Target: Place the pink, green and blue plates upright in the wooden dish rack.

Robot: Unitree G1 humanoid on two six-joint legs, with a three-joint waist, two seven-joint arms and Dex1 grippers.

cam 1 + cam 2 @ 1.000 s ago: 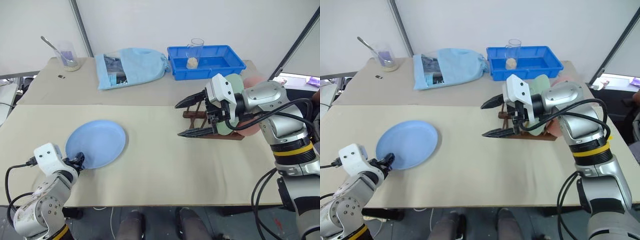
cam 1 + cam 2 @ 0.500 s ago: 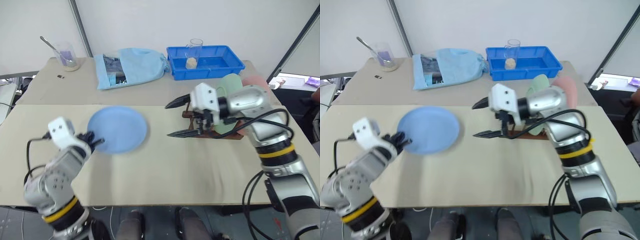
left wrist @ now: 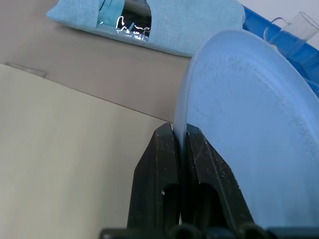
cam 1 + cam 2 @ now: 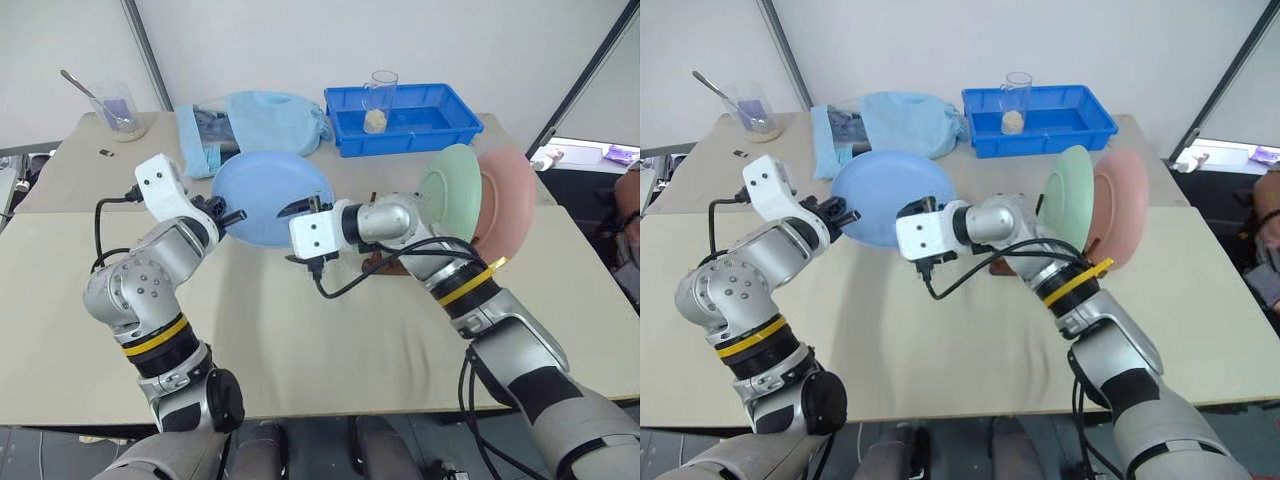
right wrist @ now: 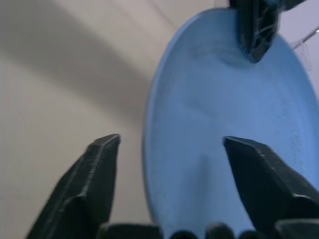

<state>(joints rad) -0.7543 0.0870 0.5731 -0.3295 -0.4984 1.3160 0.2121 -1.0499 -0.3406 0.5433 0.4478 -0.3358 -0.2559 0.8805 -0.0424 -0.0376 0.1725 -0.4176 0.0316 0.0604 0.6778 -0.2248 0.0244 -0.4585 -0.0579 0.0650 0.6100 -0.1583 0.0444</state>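
The left gripper has its two black fingers pressed together on the rim of the blue plate, pinching it at the edge nearest the robot's left. The plate hangs in the air above the table, tilted so its hollow face looks up and toward the robot. The right gripper sits at the plate's opposite edge with its fingers spread, one on each side of the rim; they straddle the plate, and whether either finger touches it cannot be told.

Taking the blue plate as the landmark: to its right, past the right gripper, stands the wooden dish rack, mostly hidden by the right arm. The green plate stands upright in the rack, and the pink plate stands upright just behind it, farther to the right, the two close together and nearly parallel.

Beyond the blue plate, toward the wall, lies a light blue cloth bag. To the right of that bag, also behind the plate, sits a bright blue tray with a clear glass in it. Far to the plate's left, at the table's back corner, stands a clear cup with a spoon in it.
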